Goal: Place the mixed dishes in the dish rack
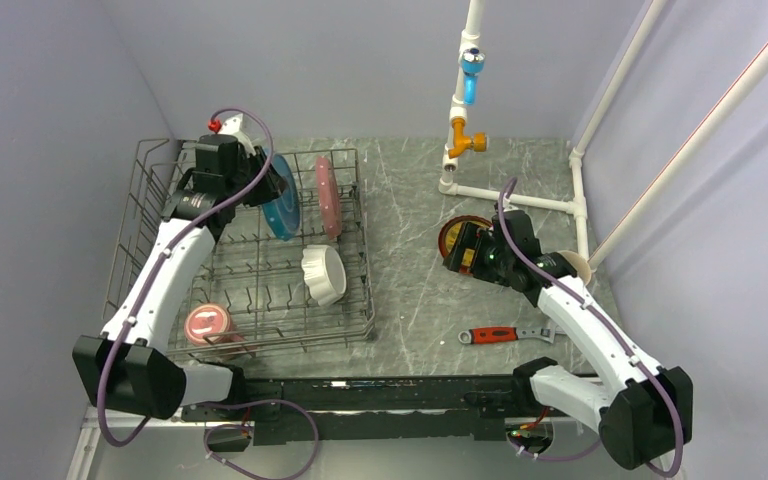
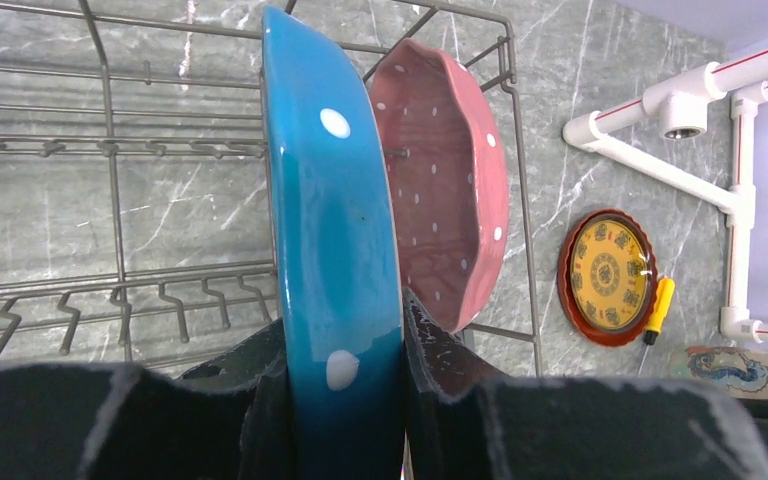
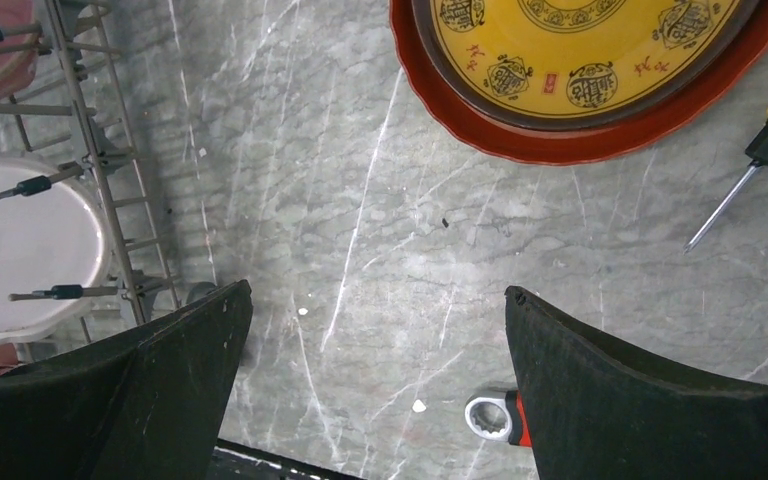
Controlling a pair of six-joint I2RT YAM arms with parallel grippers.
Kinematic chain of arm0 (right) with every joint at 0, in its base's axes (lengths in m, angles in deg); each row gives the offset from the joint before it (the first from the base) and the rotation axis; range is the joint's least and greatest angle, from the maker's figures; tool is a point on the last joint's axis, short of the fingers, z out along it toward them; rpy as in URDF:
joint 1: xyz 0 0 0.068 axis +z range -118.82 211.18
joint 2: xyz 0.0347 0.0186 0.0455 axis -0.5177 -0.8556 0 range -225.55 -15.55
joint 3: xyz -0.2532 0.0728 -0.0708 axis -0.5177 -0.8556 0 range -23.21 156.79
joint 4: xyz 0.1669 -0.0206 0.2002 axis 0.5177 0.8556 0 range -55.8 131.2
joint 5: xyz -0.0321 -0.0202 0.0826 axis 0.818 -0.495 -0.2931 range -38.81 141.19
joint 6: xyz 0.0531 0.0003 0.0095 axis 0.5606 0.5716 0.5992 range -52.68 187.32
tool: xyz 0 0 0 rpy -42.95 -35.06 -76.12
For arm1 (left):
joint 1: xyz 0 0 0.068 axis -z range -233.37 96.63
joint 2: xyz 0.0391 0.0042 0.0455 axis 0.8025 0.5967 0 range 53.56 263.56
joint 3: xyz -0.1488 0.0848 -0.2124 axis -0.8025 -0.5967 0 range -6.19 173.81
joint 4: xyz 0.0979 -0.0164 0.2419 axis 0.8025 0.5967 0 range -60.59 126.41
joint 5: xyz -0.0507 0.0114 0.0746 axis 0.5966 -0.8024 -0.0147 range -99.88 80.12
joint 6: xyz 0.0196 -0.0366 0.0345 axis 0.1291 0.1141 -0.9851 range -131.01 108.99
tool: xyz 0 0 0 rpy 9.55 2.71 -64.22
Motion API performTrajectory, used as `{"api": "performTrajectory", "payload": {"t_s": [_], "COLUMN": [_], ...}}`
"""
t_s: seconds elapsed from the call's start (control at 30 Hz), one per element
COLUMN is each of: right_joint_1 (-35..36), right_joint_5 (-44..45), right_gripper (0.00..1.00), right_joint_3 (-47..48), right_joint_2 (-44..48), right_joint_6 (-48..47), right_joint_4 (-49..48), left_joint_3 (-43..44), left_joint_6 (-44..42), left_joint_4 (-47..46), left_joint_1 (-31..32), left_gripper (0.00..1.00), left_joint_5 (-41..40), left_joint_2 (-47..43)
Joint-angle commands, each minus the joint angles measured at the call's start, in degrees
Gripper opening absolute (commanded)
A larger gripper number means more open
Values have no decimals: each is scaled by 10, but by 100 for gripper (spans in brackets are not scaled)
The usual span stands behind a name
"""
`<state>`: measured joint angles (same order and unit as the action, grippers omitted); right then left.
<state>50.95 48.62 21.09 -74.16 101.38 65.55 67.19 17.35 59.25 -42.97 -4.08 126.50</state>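
Rim of blue plate (image 2: 330,220) between left claw (image 2: 345,335) fingers; dish rack (image 2: 112,200) around

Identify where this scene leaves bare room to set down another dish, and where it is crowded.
Free: the marble between dish rack and red-brown plate, down to the wrench; also rack wires between pink mug and white bowl. Crowded: the rack's far corner, where the left tool grips the blue plate beside the pink plate.
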Motion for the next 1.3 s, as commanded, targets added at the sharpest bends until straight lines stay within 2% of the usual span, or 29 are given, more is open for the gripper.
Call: {"api": "performTrajectory", "payload": {"t_s": [0.0, 0.27, 0.57, 0.8, 1.0, 1.2, 1.27], "right_joint_1": [2, 2, 2, 1, 2, 2, 2], "right_joint_5": [-12, -20, -19, -19, -23, -25, -31], "right_gripper": [98, 98, 98, 98, 98, 99, 100], "right_joint_3": [24, 25, 23, 22, 26, 19, 18], "right_joint_2": [-11, -26, -25, -23, -27, -24, -28], "right_joint_6": [7, 9, 9, 7, 8, 9, 9], "right_joint_4": [-20, -27, -24, -25, -23, -29, -34], "left_joint_3": [52, 65, 54, 21, -7, -14, -9], "left_joint_6": [21, 63, 98, 90, 103, 88, 79], "left_joint_4": [-102, -133, -146, -143, -153, -150, -155], "left_joint_1": [-6, -10, -10, -11, -18, -19, -19], "left_gripper": [0, 0, 0, 0, 0, 0, 0], "left_joint_5": [41, 75, 59, 25, 37, -6, 5], "left_joint_2": [8, 24, 35, 25, 32, 36, 46]}}
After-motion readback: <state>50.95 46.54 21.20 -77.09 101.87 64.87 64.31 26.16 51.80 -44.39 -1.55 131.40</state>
